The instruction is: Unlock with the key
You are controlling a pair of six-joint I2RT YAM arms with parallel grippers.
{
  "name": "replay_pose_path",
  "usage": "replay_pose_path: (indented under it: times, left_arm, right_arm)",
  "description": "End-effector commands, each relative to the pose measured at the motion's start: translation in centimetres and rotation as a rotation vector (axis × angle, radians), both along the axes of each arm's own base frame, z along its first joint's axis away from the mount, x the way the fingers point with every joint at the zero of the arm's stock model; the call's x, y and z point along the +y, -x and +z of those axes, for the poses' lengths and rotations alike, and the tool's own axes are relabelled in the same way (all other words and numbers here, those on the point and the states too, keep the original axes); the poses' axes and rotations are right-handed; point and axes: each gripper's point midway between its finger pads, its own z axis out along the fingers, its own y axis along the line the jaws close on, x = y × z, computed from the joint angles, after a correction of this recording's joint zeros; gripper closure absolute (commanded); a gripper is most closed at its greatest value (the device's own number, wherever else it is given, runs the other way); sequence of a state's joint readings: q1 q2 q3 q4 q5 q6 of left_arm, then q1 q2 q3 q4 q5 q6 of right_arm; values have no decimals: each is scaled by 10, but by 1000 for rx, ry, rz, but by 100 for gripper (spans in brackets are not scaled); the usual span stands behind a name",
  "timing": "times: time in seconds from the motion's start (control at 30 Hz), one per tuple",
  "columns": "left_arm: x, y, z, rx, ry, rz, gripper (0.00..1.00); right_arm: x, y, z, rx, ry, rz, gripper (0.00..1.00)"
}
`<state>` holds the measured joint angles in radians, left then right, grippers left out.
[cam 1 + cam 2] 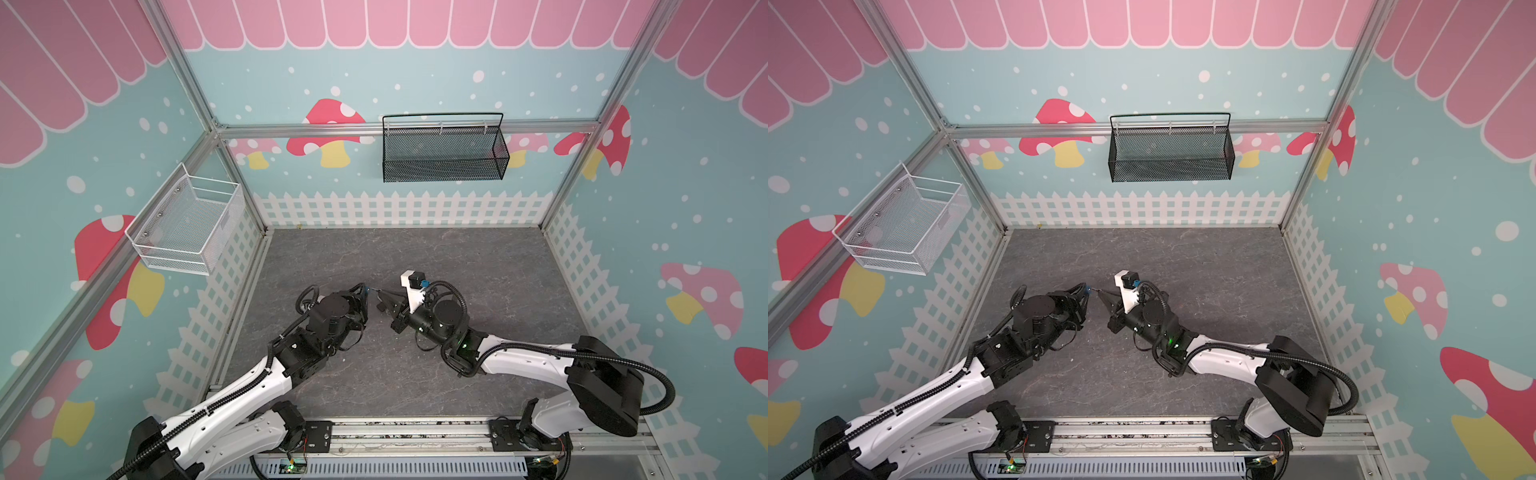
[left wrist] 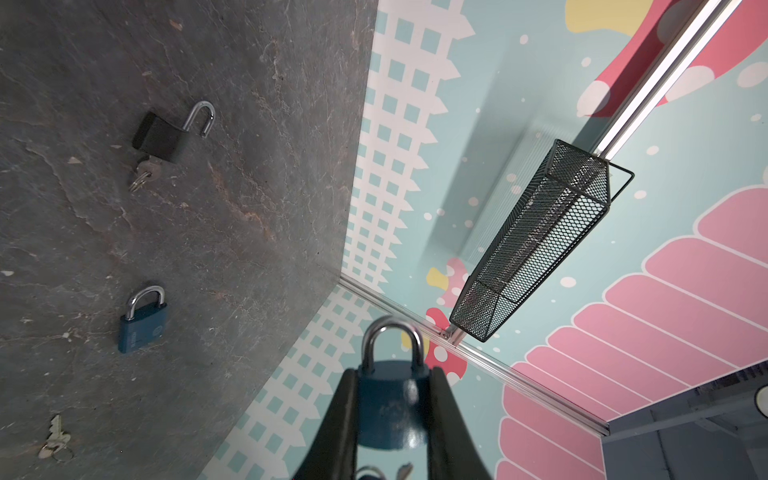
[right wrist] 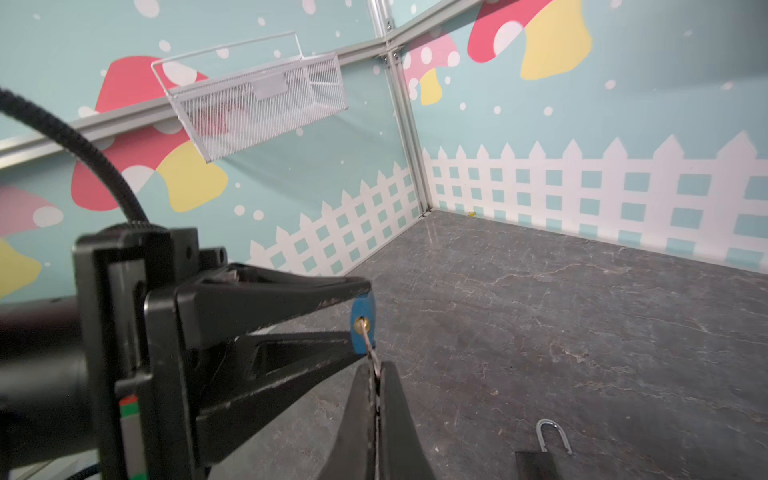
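Right gripper [image 3: 376,374] clenched on key [image 3: 371,351]; key tip in keyhole of blue padlock [image 3: 363,320]. Left gripper [image 2: 392,372] clamps same lock by body, shackle closed. In both top views I place pair near table [image 1: 478,257] centre, arms entering from 7 and 4 o'clock. Black padlock [image 2: 160,137] lies open on table, own key inserted.

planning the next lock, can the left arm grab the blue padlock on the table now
Probably not: the left gripper is shut on the held blue padlock; the table padlock lies uncovered.
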<state>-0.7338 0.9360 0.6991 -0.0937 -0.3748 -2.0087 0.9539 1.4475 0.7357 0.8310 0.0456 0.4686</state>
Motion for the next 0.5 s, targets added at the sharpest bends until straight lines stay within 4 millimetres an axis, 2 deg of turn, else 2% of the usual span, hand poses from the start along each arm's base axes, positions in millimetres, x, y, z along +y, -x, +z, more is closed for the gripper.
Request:
replay_pose_path:
  times: [0.0,0.47]
  left_arm:
    - [0,-1,15,-24,-5,-12,100]
    - [-7,-4,20,-41,3,-36,100]
  right_arm:
    - [-4,0,-1,14,-3,-1,100]
    - [7,3,-10,20,23,46,100]
